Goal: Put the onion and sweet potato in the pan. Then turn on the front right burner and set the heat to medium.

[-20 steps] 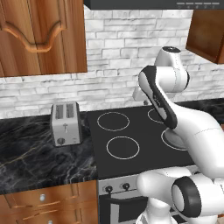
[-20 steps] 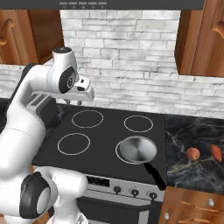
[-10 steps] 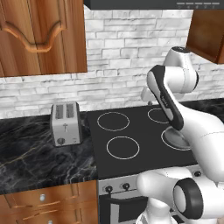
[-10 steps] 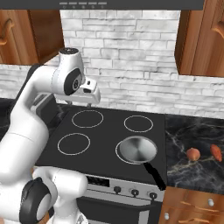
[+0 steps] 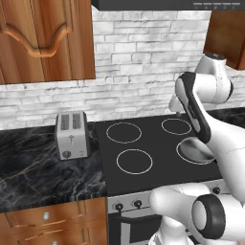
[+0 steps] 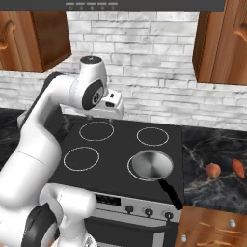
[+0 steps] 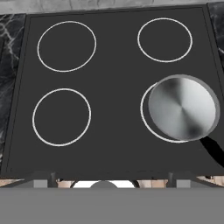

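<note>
Below fingers [image 6: 112, 112], spread wide and empty: pan [image 7: 183, 107] waiting on front right burner [image 7: 151, 124]; onion [image 6: 212, 170], sweet potato [image 6: 238, 167] well right on counter [image 6: 212, 144].

Kitchen — cooktop [image 5: 143, 148], toaster [image 5: 72, 135], cabinets [image 5: 45, 38]

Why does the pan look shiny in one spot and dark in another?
In the hand view the pan shows bright and dark wedges fanning from its middle, a sheen on the metal. In the right base view it looks softer and greyer, all a bit blurry. The stove top stays flat black with no glare.
</note>
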You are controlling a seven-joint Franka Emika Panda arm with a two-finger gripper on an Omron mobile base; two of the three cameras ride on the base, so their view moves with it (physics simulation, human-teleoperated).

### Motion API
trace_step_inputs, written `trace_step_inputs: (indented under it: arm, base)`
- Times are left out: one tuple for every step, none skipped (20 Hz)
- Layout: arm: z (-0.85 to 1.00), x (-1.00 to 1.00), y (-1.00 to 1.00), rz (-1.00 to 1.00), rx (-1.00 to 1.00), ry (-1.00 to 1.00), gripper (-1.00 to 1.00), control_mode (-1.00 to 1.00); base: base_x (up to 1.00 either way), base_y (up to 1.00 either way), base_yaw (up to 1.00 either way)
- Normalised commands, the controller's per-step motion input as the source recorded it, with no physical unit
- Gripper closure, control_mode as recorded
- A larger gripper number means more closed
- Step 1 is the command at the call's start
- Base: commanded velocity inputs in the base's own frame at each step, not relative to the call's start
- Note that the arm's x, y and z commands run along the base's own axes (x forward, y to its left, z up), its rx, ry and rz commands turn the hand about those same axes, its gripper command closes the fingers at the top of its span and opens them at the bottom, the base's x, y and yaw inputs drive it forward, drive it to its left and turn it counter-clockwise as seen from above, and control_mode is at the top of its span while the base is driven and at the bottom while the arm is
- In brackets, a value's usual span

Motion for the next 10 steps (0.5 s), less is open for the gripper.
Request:
trace_step_inputs:
  arm:
    - [-0.03,-0.21,-0.46,-0.06,0.0,0.0,-1.0,-1.0]
    - [-0.09,-0.16,-0.54,-0.07,0.0,0.0,-1.0,-1.0]
    - [-0.11,-0.11,-0.55,-0.06,0.0,0.0,-1.0,-1.0]
    - [-0.07,-0.16,-0.51,-0.06,0.0,0.0,-1.0,-1.0]
    - [0.0,-0.19,-0.44,-0.06,0.0,0.0,-1.0,-1.0]
    - [-0.01,-0.22,-0.35,-0.07,0.0,0.0,-1.0,-1.0]
    - [0.0,-0.19,-0.35,-0.07,0.0,0.0,-1.0,-1.0]
    - [0.0,-0.16,-0.33,-0.08,0.0,0.0,-1.0,-1.0]
    - [0.0,-0.06,-0.34,-0.07,0.0,0.0,-1.0,-1.0]
    - [0.0,0.0,-0.41,-0.03,0.0,0.01,-1.0,-1.0]
  base:
    - [0.0,0.0,0.0]
    - [0.0,0.0,0.0]
    - [0.0,0.0,0.0]
    - [0.0,0.0,0.0]
    - [0.0,0.0,0.0]
    - [0.0,0.0,0.0]
    - [0.0,0.0,0.0]
    - [0.0,0.0,0.0]
    - [0.0,0.0,0.0]
    - [0.0,0.0,0.0]
